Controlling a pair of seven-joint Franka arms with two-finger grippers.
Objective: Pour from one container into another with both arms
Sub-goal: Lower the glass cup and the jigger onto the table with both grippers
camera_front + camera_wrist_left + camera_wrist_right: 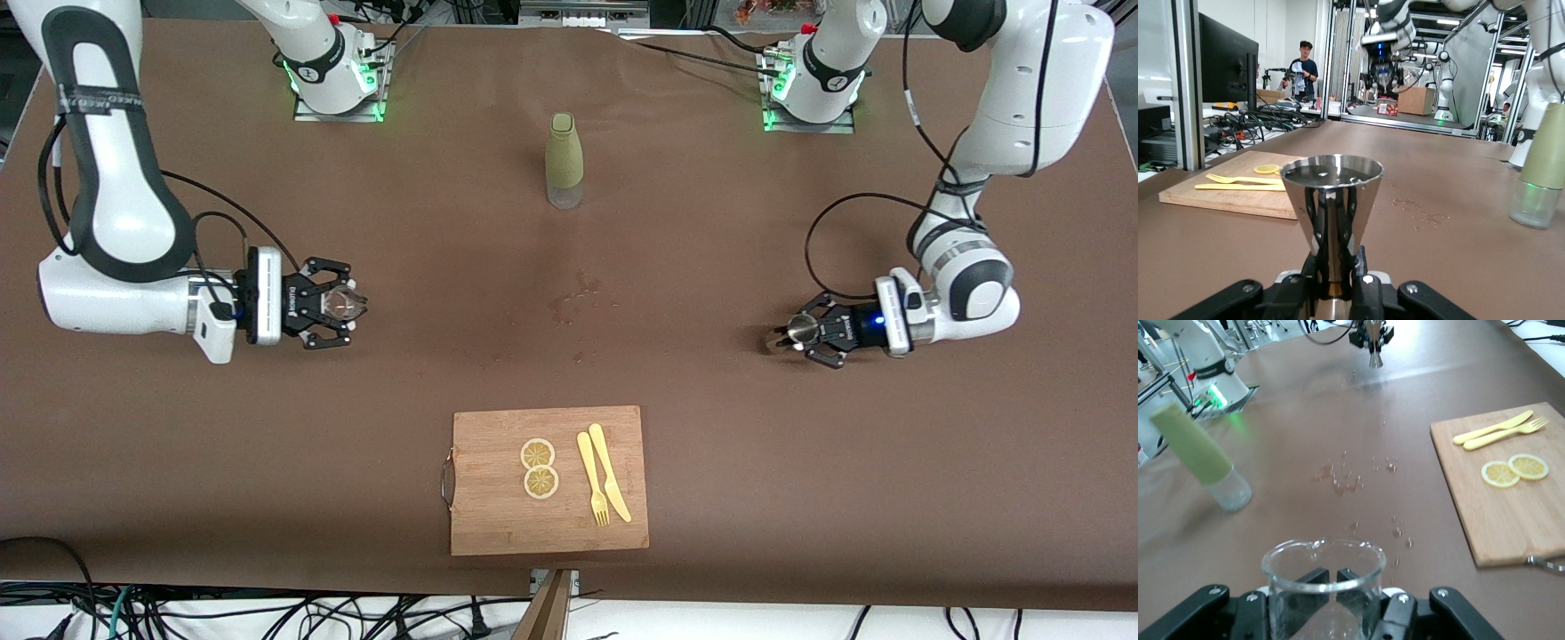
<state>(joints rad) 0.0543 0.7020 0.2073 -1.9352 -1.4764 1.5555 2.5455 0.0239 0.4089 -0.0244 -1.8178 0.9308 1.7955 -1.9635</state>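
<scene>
Nearest your front camera you have one rectangular bamboo cutting board (pixel 498 524) with a metal handle, lying at the middle of the brown-covered desk's (pixel 800 480) near edge; on it you can count two round lemon slices (pixel 539 468) touching each other, and just beside them one pale yellow plastic fork (pixel 592 480) and one pale yellow plastic knife (pixel 609 473) lying side by side. Farther in, about halfway up the desk, you see both grippers over the surface at its two ends. Your left gripper (pixel 797 336), toward the left arm's end, is clenched on one silver conical metal jigger (pixel 1331 207), held upright with its rim level; dark liquid shows inside it in the left wrist view. Your right gripper (pixel 342 305), toward the right arm's end, grasps one clear glass beaker (pixel 1323 587) with a pour spout, tilted between the fingers. Between the two grippers, at the desk's middle, a patch of scattered wet droplets (pixel 578 298) marks the cover. Farthest from the camera, near the middle of the desk and closer to the edge where the arm bases stand, you have one upright clear bottle with a tall olive-green sleeve top (pixel 564 160), well apart from both grippers.
</scene>
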